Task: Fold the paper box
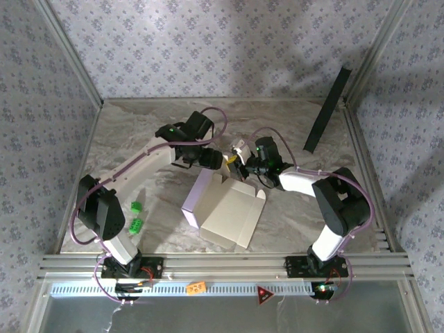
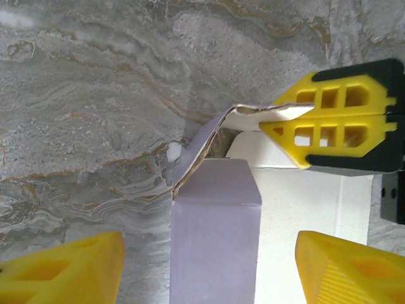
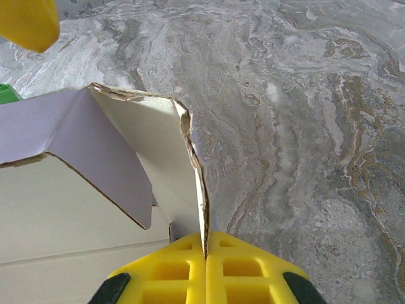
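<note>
The box [image 1: 229, 211] sits mid-table, a little toward the front rail. It's half-formed: a lavender wall stands along its left side, and the broad beige panel lies open toward the near edge. Both arms reach in and meet over its far end.

The right gripper [image 1: 238, 164] is clamped tight. On its own wrist camera, the right gripper [image 3: 205, 250] has its yellow fingers [image 3: 171, 272] pressed together, with the thin edge of a flap caught between them. That flap of the box [image 3: 76, 209] runs up and away, its edge crumpled at the top corner. From the left wrist you get the same pinch side-on: the right gripper [image 2: 281, 118] is closed on a bent strip of the box [image 2: 215, 247], and the strip curls down to the lavender wall.

The left gripper [image 2: 209, 272] is spread wide and holding nothing. It has one yellow finger on either side of the box's end, and neither visibly touches the card. From above, the left gripper [image 1: 223, 161] sits just beside the right one, nearly tip to tip.

Over on the left of the table [image 1: 159, 125], two green blocks [image 1: 137, 225] lie close together near the left arm, well apart from the box. A black panel [image 1: 326, 111] leans in the far right corner.
</note>
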Motion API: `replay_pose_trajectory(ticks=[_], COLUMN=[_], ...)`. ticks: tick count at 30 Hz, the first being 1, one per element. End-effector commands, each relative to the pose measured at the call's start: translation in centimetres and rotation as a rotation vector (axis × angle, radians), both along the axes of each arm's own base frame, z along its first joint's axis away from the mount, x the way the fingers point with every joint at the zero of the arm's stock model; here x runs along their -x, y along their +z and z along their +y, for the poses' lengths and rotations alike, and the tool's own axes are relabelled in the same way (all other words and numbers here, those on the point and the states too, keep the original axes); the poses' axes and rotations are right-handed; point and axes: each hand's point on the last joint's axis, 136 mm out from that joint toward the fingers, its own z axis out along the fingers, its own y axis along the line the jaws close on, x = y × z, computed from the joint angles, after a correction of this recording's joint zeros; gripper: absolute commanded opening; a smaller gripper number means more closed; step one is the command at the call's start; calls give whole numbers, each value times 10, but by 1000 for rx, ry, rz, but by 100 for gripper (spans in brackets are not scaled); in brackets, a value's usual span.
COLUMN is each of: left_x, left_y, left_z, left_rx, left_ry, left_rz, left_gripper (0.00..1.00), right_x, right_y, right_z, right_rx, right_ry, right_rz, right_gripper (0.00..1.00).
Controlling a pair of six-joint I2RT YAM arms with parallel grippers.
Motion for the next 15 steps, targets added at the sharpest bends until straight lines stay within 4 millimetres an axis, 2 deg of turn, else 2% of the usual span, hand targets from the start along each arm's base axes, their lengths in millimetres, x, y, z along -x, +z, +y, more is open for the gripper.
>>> replay_pose_trajectory(ticks=[1, 6, 10, 15], left_x=[5, 4, 2, 1], left_y=[-8, -13, -17, -18], left_z=[3, -6, -4, -4], left_rx=[0, 77, 97, 104], left_ry=[-13, -22, -2, 10], left_rz=[28, 60, 67, 67], left_gripper=[69, 60, 49, 42], right_x=[0, 1, 4, 10], right_y=[10, 13, 17, 25], right_z=[2, 1, 0, -3], right_rx=[-10, -11, -9, -1], right_ry=[7, 2, -8, -86], right_rz=[-38, -43, -54, -65], right_gripper=[4, 4, 4, 2])
